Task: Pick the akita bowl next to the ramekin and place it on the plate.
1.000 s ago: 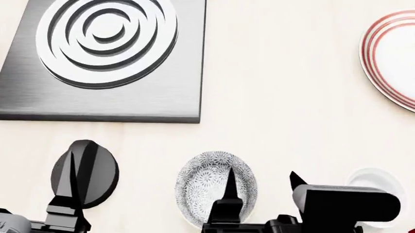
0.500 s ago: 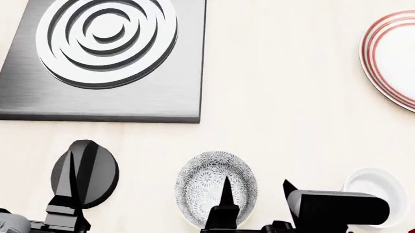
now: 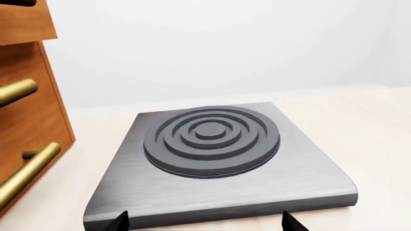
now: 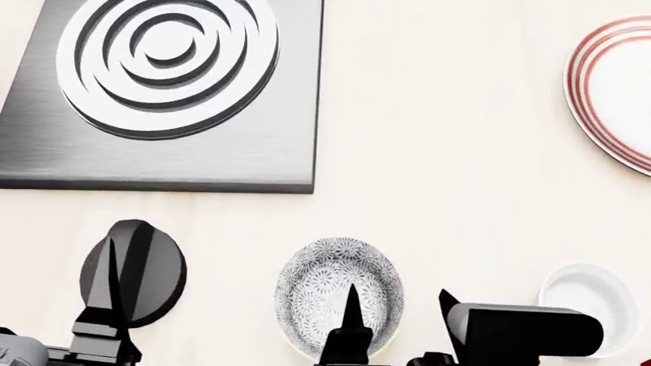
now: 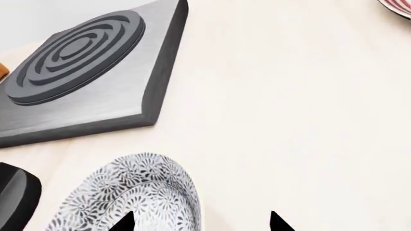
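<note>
The akita bowl (image 4: 325, 286), grey-and-white speckled, stands upright near the front of the counter, also in the right wrist view (image 5: 128, 192). To its right, apart from it, is the white ramekin (image 4: 595, 301). The red-ringed plate (image 4: 615, 91) lies far back at the right edge; only a sliver of the plate (image 5: 399, 5) shows to the right wrist. My right gripper (image 4: 398, 303) is open and straddles the bowl's right rim, with one fingertip over the inside and one outside (image 5: 200, 222). My left gripper (image 4: 127, 259) is open and holds nothing (image 3: 204, 222), left of the bowl.
A brushed-metal burner slab (image 4: 163, 91) with raised concentric rings fills the back left and lies just ahead of the left gripper (image 3: 212, 139). A wooden drawer front (image 3: 26, 120) with brass handles stands beside it. Bare pale counter runs between bowl and plate.
My right gripper has drawn back toward the front edge and shifted slightly left, uncovering more of the ramekin. Bowl, ramekin, plate and left arm have not moved.
</note>
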